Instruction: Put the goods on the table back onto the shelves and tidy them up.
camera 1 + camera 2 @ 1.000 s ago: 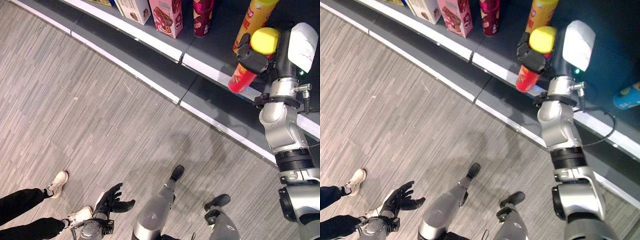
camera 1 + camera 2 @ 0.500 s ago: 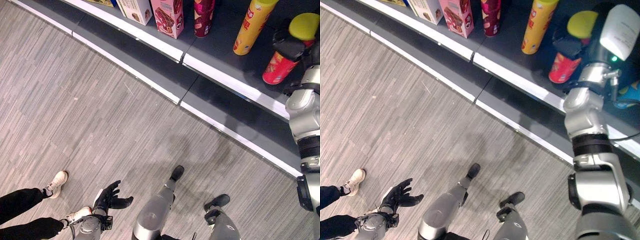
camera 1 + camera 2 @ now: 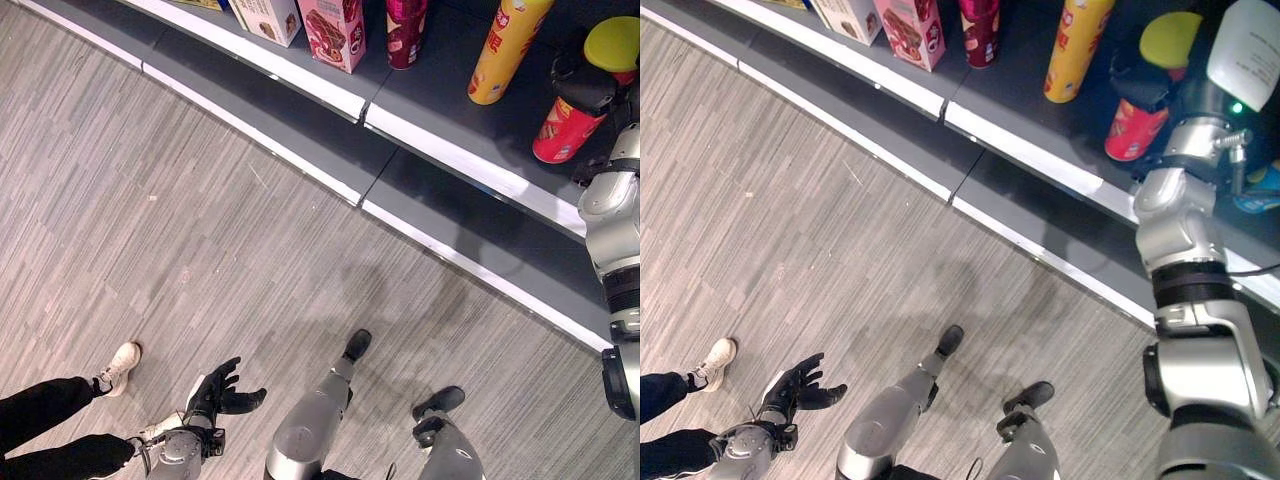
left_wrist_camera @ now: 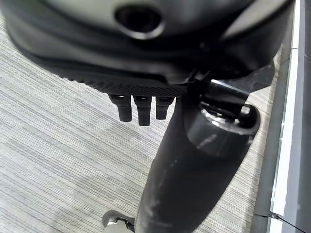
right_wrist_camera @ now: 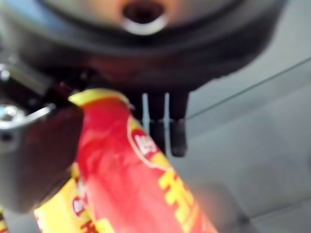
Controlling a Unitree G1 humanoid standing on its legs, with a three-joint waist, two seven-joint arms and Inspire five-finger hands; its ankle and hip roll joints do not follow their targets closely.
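Red canister (image 3: 566, 128) with a yellow lid sits clasped in the right hand (image 3: 586, 90), fingers curled round its upper body, tilted over the dark shelf (image 3: 440, 110) beside the yellow canister (image 3: 505, 50) (apparently so its base can land in that row). Left hand (image 3: 222, 392) hangs low over the floor, fingers relaxed, idle.

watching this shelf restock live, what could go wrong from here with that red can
The right hand grips the red can near its yellow lid, tilted over the shelf; released like this, it may topple. The yellow can stands close beside it and could get knocked. The shelf's white front edge is near, so a fallen can might roll off.
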